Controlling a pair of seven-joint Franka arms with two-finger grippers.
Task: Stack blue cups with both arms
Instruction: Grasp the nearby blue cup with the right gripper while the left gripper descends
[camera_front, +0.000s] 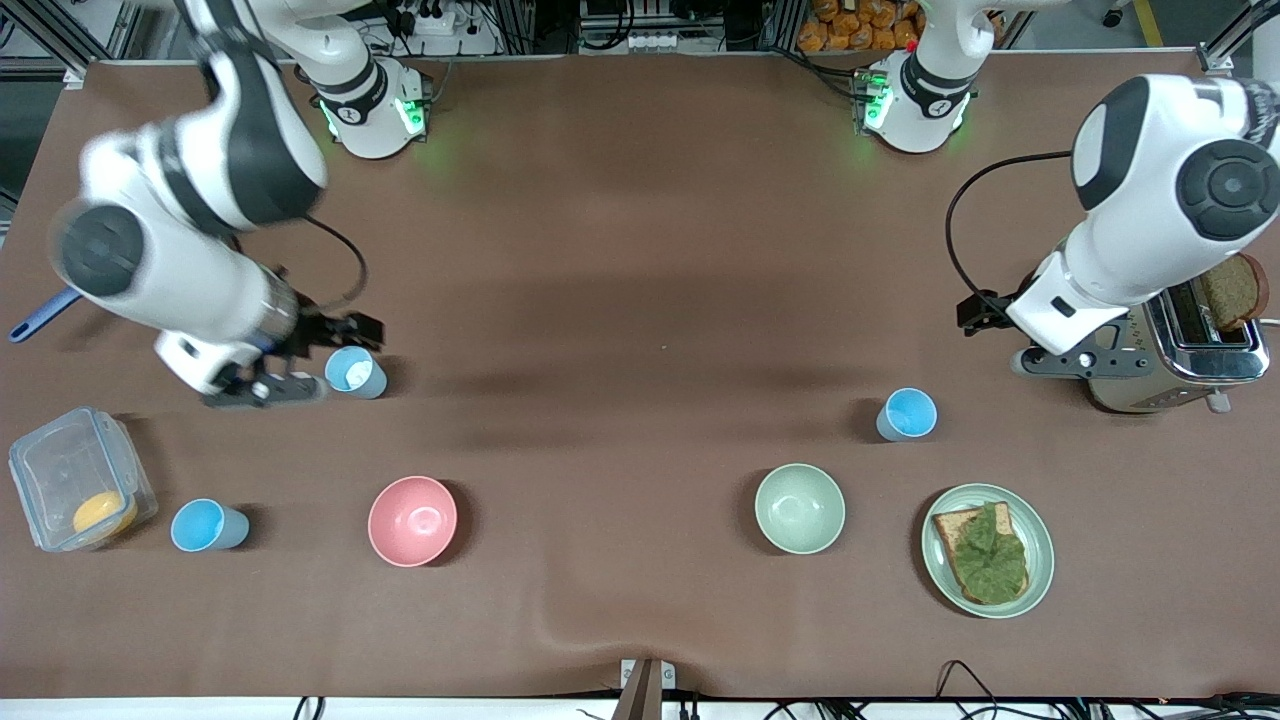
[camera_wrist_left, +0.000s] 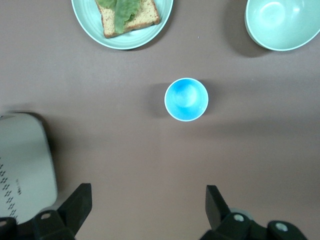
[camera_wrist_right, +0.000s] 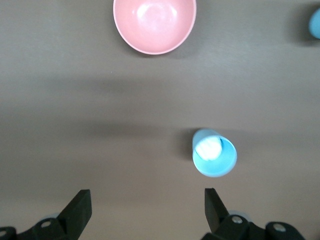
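Three blue cups stand upright on the brown table. A paler cup (camera_front: 355, 372) (camera_wrist_right: 214, 152) with a whitish inside sits just beside my right gripper (camera_front: 265, 390) (camera_wrist_right: 147, 210), which hangs open and empty over the table. A second cup (camera_front: 208, 525) stands nearer the front camera, next to a clear container. The third cup (camera_front: 907, 414) (camera_wrist_left: 186, 99) stands toward the left arm's end. My left gripper (camera_front: 1070, 360) (camera_wrist_left: 148, 210) is open and empty over the table beside the toaster, and that cup lies ahead of its fingers in the left wrist view.
A pink bowl (camera_front: 412, 520) (camera_wrist_right: 154, 22) and a pale green bowl (camera_front: 799, 508) (camera_wrist_left: 282, 22) sit nearer the front camera. A green plate (camera_front: 1040, 530) (camera_wrist_left: 85, 20) carries bread with lettuce. A toaster (camera_front: 1190, 350) (camera_wrist_left: 22, 165) holds a bread slice. A clear lidded container (camera_front: 60, 465) stands at the right arm's end.
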